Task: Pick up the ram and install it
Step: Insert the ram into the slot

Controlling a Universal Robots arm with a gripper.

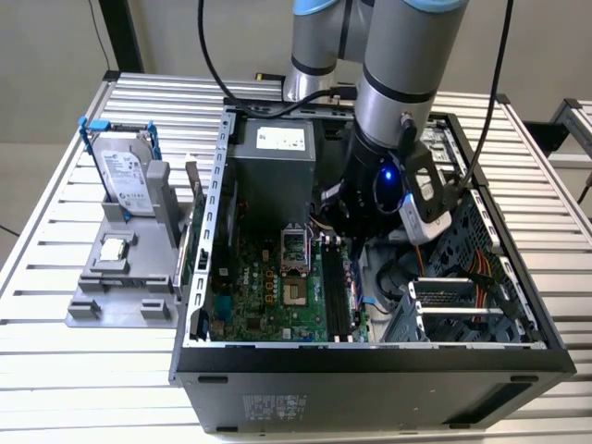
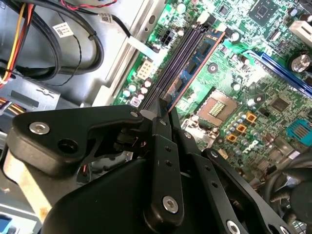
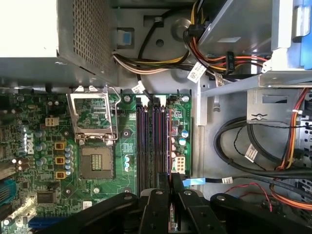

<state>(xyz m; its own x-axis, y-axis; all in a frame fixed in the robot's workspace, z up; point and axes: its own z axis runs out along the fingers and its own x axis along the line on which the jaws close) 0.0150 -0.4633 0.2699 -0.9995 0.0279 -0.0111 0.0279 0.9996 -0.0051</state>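
The ram (image 2: 195, 66) is a thin dark blue stick standing on edge along the outermost of the black memory slots (image 2: 178, 53) on the green motherboard. My gripper (image 2: 163, 108) has its black fingers closed together on the stick, whose near part is hidden under them. In the first wrist view the ram (image 3: 169, 146) runs beside the slots (image 3: 148, 141) into the gripper (image 3: 168, 183). Whether it is pressed fully home I cannot tell. In the exterior view the gripper (image 1: 354, 248) is down inside the open computer case.
The open processor socket (image 3: 95, 158) lies beside the slots. Cable bundles (image 3: 234, 141) and the drive cage crowd the other side. The power supply (image 1: 268, 153) sits at the case's back. Outside, a grey fixture (image 1: 102, 305) holds a hard drive (image 1: 125, 176) and a processor chip (image 1: 116, 248).
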